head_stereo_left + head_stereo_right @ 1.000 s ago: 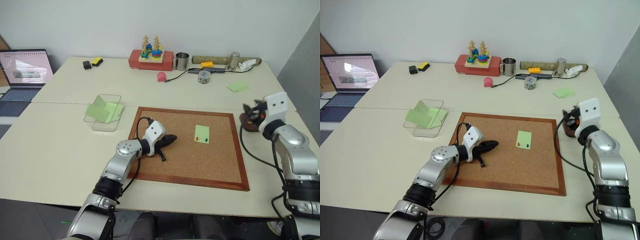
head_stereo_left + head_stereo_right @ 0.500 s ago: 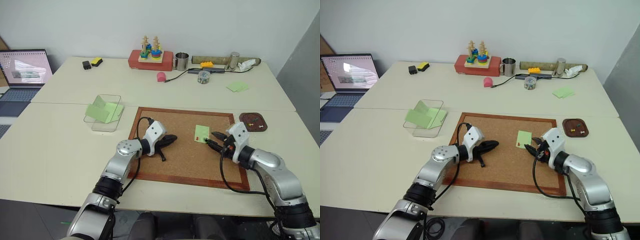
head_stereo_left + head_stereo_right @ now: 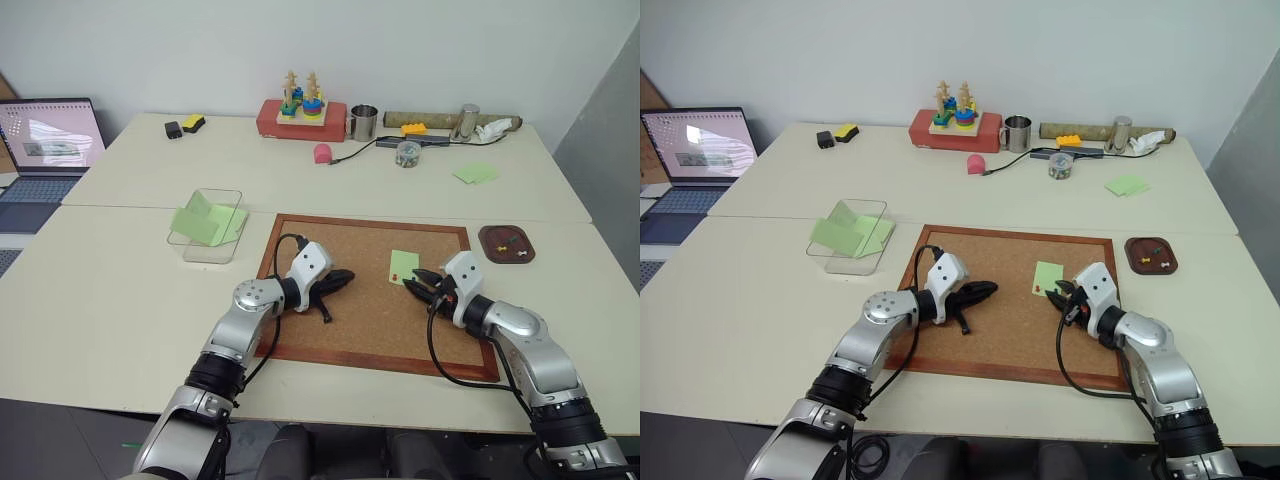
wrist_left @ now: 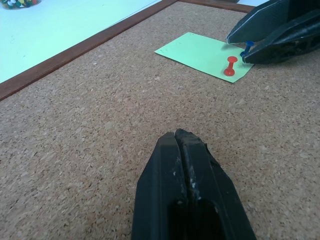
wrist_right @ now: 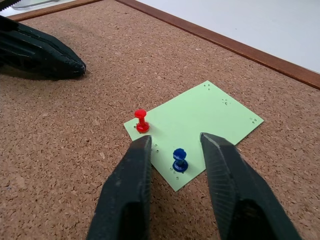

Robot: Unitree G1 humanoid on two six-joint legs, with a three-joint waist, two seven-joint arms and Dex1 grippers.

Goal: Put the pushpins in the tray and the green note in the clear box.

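Note:
The green note (image 3: 404, 266) lies flat on the corkboard (image 3: 350, 320), held by two pushpins, a red one (image 5: 142, 121) and a blue one (image 5: 180, 160). My right gripper (image 5: 175, 142) is low over the note's near edge. It is open, its fingers straddling the blue pin with a gap on each side. My left gripper (image 4: 179, 135) rests shut on the cork, left of the note, holding nothing. The tray (image 3: 497, 250) sits right of the board with a few pins in it. The clear box (image 3: 205, 250) stands left of the board with green slips inside.
Along the back of the table stand a jar of pins (image 3: 407, 153), a metal cup (image 3: 364, 122), a red box with ring stackers (image 3: 302, 118) and a cable. More green notes (image 3: 476, 173) lie at back right. A laptop (image 3: 50, 135) is at far left.
My right arm swung left and down from the tray to the green note, and its jaws narrowed around the blue pin. The left arm stayed still.

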